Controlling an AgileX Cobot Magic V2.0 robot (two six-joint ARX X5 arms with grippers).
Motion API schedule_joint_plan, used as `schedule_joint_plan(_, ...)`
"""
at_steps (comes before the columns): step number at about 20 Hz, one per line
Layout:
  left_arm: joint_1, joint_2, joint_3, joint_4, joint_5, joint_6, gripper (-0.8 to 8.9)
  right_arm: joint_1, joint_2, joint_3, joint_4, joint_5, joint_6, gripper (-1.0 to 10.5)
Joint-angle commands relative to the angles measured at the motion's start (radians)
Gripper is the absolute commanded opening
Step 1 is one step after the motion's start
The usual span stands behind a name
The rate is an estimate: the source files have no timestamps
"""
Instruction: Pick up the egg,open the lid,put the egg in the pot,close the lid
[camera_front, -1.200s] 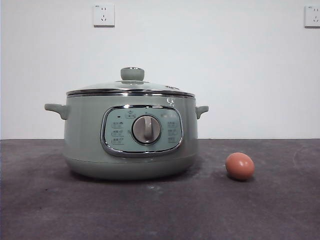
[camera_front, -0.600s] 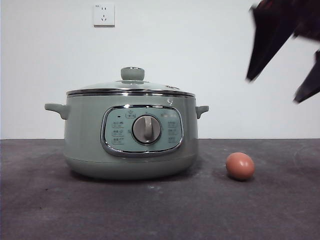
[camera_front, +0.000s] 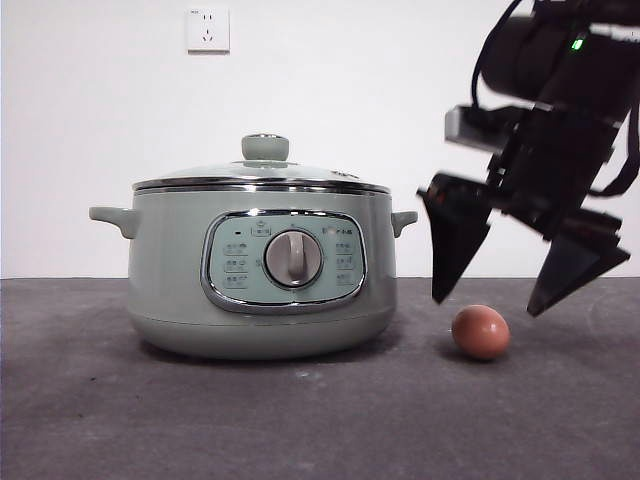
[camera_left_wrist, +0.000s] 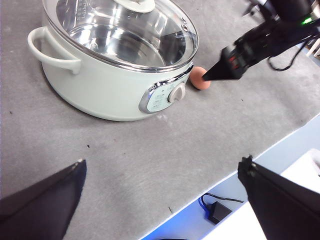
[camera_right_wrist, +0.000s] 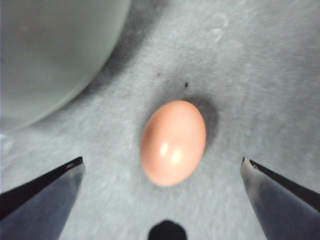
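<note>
The right gripper (camera_front: 485, 305), jaws spread wide, hovers just above the egg (camera_front: 480, 332) lying on the table beside the lidded pot (camera_front: 260, 275), poised to descend and grasp.

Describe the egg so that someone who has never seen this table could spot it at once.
Find the large sage-green pot on the grey table. Beside it, under the right gripper, lies the egg: the only small, reddish-brown, smooth oval there.

Lidded pot (camera_left_wrist: 100, 85) on grey table (camera_left_wrist: 150, 165); right pincer (camera_left_wrist: 220, 75) seemingly just above egg (camera_left_wrist: 200, 78)
</note>
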Motion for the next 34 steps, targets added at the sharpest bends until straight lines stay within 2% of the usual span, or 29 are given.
schedule_joint_plan(1,0.002,-0.002,0.001,0.003,-0.002,0.010,6.35,0.013,0.040,0.002,0.027,0.023,0.010,5.6)
schedule_joint_plan(3,0.002,-0.002,0.001,0.002,-0.005,0.010,6.35,0.014,0.062,0.002,0.054,0.024,0.014,5.2)
schedule_joint_plan(6,0.002,-0.002,0.001,0.003,-0.006,0.010,6.35,0.014,0.069,0.002,0.081,0.024,0.021,3.4)
schedule_joint_plan(8,0.002,-0.002,0.001,0.002,-0.015,0.010,6.35,0.014,0.071,0.002,0.080,0.024,0.025,2.7)
schedule_joint_plan(13,0.002,-0.002,0.001,0.003,-0.027,0.010,6.35,0.014,0.106,0.002,0.080,0.023,0.045,2.6)
schedule_joint_plan(17,0.002,-0.002,0.001,0.003,-0.027,0.010,6.35,0.014,0.107,0.002,0.089,0.022,0.047,0.0)
schedule_joint_plan(22,0.002,-0.002,0.001,0.006,-0.028,0.010,6.34,0.014,0.097,0.002,0.086,0.020,0.047,-0.1)
schedule_joint_plan(25,0.002,0.003,0.001,0.036,-0.027,0.009,6.34,0.014,0.031,0.002,0.044,0.021,0.046,-0.1)
schedule_joint_plan(30,-0.008,0.097,0.009,0.219,-0.025,-0.066,6.35,0.014,-0.210,0.002,-0.076,0.023,-0.004,-0.1)
schedule_joint_plan(34,-0.080,0.276,0.071,0.380,-0.057,-0.089,6.35,0.014,-0.441,0.002,-0.138,0.022,-0.017,-0.1)
